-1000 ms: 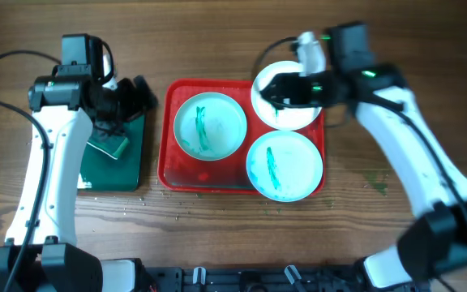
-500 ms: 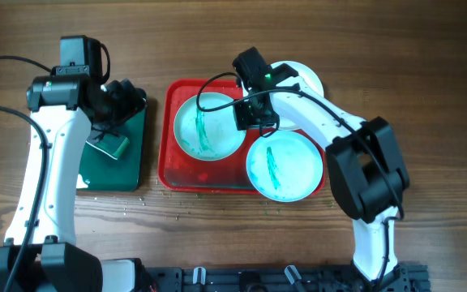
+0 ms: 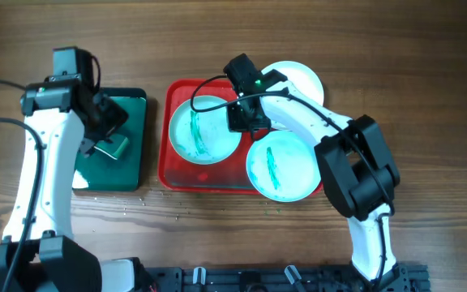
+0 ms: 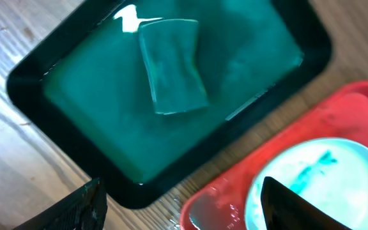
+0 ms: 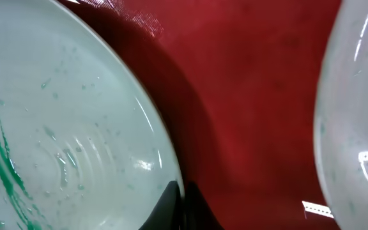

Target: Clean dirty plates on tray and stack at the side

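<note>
On the red tray [image 3: 171,166] lie two white plates smeared teal, one on the left [image 3: 201,134] and one at the lower right [image 3: 286,166]. A third plate [image 3: 305,81] sits at the tray's upper right corner, partly under my right arm. My right gripper [image 3: 246,120] is shut on the left plate's right rim; in the right wrist view its fingertips [image 5: 171,203] pinch that rim [image 5: 62,128] over the red tray floor [image 5: 254,96]. My left gripper [image 4: 184,211] hangs open over the near edge of a dark green tray [image 4: 56,108], holding nothing.
A green sponge [image 4: 171,64] lies in the dark green tray [image 3: 128,166], left of the red tray. Another plate's edge [image 5: 356,128] shows at the right of the right wrist view. Small crumbs dot the wooden table [image 3: 177,211] in front of the trays.
My right arm swung from the upper right plate to the left plate's right rim and shut on it. My left gripper shifted left over the green tray and narrowed a little.
</note>
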### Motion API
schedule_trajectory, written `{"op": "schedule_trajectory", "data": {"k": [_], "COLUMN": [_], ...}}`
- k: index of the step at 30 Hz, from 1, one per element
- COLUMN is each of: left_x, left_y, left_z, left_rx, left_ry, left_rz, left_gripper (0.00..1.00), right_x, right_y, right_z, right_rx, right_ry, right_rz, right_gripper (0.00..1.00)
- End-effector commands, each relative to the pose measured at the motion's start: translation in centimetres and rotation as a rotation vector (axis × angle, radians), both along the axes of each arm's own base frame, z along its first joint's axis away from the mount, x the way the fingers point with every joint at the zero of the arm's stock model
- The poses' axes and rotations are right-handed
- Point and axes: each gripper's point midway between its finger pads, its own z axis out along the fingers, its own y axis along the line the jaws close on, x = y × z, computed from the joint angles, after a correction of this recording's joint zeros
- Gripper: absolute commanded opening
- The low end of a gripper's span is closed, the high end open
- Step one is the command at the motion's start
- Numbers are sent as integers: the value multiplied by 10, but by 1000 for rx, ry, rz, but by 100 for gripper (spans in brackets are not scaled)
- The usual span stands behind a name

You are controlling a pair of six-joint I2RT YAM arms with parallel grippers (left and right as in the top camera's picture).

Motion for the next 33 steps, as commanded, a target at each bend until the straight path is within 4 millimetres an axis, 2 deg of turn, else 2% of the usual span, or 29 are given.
{"op": "schedule_trajectory", "data": {"k": [1,6,10,11,13,14,17,20,22,24,29,32,33], "left_x": [-13,-27,-9,-4,6,11,18,21,27,29,36,42,43], "left_y": [13,24,32,32,34,35,38,54,54,54,45,44,43], "left_z": [-19,-56,-79,-83,-88,-89,-91,-96,-106,-126,-162,-165,-164], "left_rx": [14,82,133,137,144,148,166,245,241,237,177,166,163], "left_ry": [37,81,-15,-44,-97,-126,-160,-158,-159,-124,-90,-110,-116], "left_rz": [65,79,37,38,42,44,51,106,105,101,80,78,77], "left_gripper": [70,66,61,57,35,32,28,27,27,28,29,29,22], "right_x": [4,4,5,5,7,8,9,10,10,11,12,12,12], "right_y": [4,5,10,13,20,22,27,30,30,29,26,26,26], "right_z": [-5,-5,-3,-3,-1,0,1,2,2,1,1,1,1], "right_rx": [1,-1,23,36,58,64,73,78,77,73,56,55,55], "right_ry": [-3,-10,-22,-24,-37,-47,-59,-68,-74,-78,-86,-85,-85], "right_rz": [10,37,67,81,97,101,112,117,127,139,134,134,134], "right_gripper": [4,4,4,4,4,5,4,4,4,4,4,4,4]}}
